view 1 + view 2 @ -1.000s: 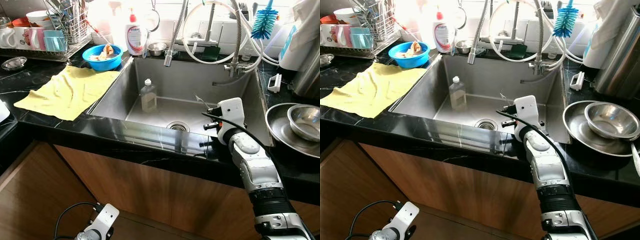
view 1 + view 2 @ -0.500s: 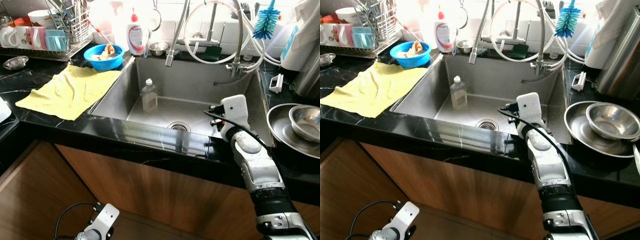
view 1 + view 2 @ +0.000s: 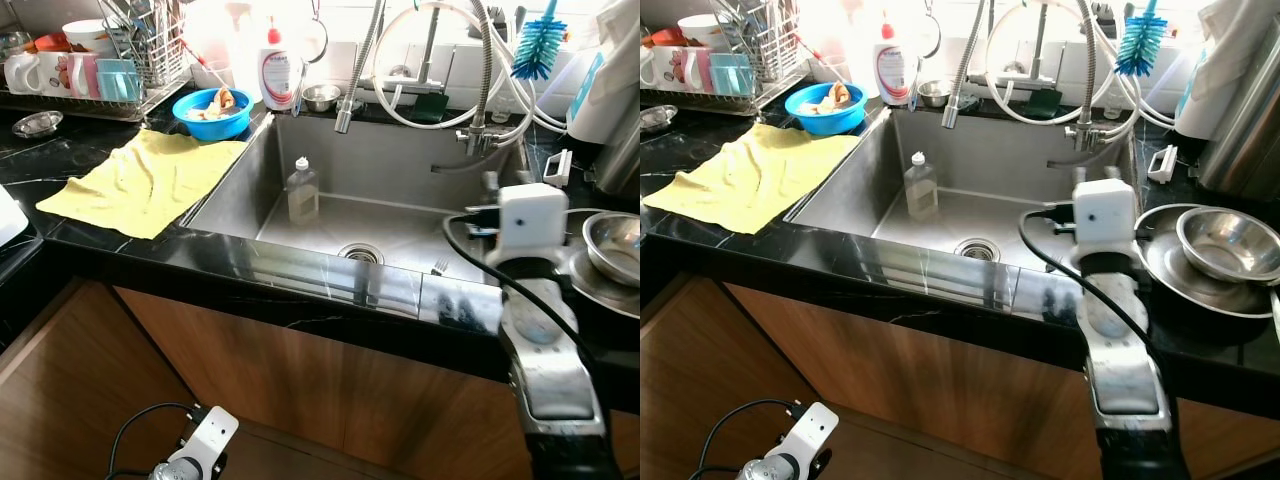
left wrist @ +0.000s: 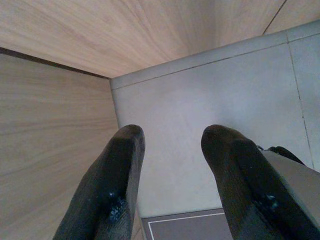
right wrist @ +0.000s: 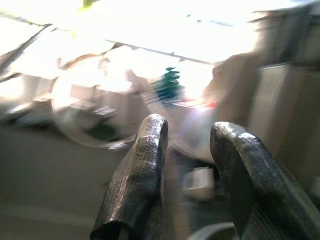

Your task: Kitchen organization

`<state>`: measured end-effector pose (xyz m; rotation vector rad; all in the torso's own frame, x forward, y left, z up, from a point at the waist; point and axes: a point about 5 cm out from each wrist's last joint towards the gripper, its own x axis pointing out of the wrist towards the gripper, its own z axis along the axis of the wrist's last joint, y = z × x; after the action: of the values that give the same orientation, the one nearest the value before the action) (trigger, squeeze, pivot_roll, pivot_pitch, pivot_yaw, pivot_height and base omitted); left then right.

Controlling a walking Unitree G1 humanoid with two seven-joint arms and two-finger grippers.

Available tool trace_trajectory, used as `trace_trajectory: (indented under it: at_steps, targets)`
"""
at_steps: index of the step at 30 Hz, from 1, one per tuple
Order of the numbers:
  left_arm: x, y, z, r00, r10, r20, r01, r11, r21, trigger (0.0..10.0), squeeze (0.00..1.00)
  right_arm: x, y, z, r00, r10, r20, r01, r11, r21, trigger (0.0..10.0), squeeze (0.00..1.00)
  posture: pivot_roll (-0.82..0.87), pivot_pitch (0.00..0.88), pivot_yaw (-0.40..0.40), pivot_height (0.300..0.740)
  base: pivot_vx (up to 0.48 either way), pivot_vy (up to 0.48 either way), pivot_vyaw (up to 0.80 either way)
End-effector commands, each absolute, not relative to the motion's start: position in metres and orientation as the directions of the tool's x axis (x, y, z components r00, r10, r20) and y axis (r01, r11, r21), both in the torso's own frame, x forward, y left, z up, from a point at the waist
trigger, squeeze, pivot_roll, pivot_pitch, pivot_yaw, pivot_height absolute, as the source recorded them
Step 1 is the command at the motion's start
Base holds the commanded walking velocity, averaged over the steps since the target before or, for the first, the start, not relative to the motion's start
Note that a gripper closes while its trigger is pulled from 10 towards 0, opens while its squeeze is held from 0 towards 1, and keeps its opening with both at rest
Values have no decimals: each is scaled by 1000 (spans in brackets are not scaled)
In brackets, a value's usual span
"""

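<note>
While the right gripper (image 5: 185, 150) hovers open, a fork (image 3: 438, 266) lies below.

Window glare blows out my head views' upper left; my right wrist view motion-blurred, overexposed on top; left wrist sharp.

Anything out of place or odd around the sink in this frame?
A clear bottle stands upright inside the sink, and a fork lies on the sink floor near the drain. A yellow cloth lies rumpled on the counter beside it. Nothing looks spilled or broken.
</note>
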<state>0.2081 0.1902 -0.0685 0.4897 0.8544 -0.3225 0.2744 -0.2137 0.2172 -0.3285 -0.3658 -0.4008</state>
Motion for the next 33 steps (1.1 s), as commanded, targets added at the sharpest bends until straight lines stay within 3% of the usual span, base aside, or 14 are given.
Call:
trace_trajectory:
  at_steps: [1,9,17,19,21,24,25,33]
  targets:
    - [206,194,-70,604,-72,-794,478,830,288,10000,0,263,-221,214,836,-382,394,486,848,-211,10000,0,-144,0,48,740,0,0,0]
    - [207,194,-69,606,-71,-792,477,829,291,10000,0,232,-248,189,784,-544,298,609,768,-197,10000,0,-141,0,47,740,0,0,0]
    - [207,195,-69,607,-71,-792,478,828,293,10000,0,224,-251,190,789,-536,300,607,754,-251,10000,0,-146,0,49,740,0,0,0]
    - [207,195,-69,606,-72,-792,480,827,292,10000,0,222,-252,188,796,-524,303,602,739,-304,10000,0,-145,0,48,740,0,0,0]
    - [207,195,-69,607,-71,-792,478,828,292,10000,0,220,-255,187,820,-481,310,572,658,-491,10000,0,-143,0,46,740,0,0,0]
    - [207,195,-69,606,-70,-792,477,829,292,10000,0,218,-257,186,828,-470,307,559,636,-533,10000,0,-141,0,44,740,0,0,0]
    - [207,195,-69,607,-70,-792,476,830,291,10000,0,213,-267,186,821,-478,312,557,549,-623,10000,0,-139,0,44,740,0,0,0]
    - [206,195,-69,604,-71,-794,480,828,291,10000,0,200,-279,190,822,-460,337,526,385,-758,10000,0,-148,0,48,740,0,0,0]
